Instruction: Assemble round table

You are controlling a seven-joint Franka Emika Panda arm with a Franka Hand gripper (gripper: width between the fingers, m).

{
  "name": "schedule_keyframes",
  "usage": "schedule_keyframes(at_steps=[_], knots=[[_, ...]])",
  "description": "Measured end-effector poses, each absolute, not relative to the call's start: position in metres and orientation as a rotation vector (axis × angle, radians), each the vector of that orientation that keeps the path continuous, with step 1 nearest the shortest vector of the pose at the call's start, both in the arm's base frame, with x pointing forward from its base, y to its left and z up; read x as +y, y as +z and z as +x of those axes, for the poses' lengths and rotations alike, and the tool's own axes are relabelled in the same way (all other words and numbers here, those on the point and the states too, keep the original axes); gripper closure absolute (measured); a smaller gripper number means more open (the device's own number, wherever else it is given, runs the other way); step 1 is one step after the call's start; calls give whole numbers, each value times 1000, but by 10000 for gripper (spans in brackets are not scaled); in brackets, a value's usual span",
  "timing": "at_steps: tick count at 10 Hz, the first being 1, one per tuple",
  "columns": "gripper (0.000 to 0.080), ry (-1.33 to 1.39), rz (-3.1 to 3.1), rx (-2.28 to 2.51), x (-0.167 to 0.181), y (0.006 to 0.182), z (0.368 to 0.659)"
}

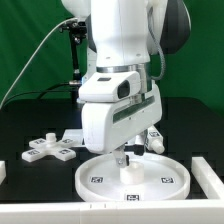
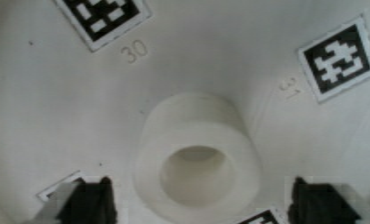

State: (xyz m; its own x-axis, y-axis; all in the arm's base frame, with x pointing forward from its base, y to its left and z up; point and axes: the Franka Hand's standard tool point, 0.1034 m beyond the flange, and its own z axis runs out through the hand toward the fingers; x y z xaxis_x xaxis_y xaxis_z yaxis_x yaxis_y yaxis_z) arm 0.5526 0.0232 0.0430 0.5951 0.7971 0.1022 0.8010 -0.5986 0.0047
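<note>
White round disc [image 1: 150,170] sits under your gripper [image 1: 127,158]; jaws wide apart, straddling its central hub [image 2: 196,150], gripping nothing; cross-shaped piece [image 1: 48,150] lies apart.

Ext view bright, even light; wrist view soft, blurry, low-res.

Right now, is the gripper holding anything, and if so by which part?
Nothing is held. The fingers stand wide open on either side of the central hub, with a gap on each side.
</note>
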Motion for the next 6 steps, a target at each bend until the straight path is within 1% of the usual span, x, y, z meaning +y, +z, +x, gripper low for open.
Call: schedule_keyframes(at_steps=[1,2,6], knots=[[208,-144,-2771,-1379,25,42,552],[168,-140,-2771,-1378,25,39,549],[151,-125,-2779,-1341,22,12,543]])
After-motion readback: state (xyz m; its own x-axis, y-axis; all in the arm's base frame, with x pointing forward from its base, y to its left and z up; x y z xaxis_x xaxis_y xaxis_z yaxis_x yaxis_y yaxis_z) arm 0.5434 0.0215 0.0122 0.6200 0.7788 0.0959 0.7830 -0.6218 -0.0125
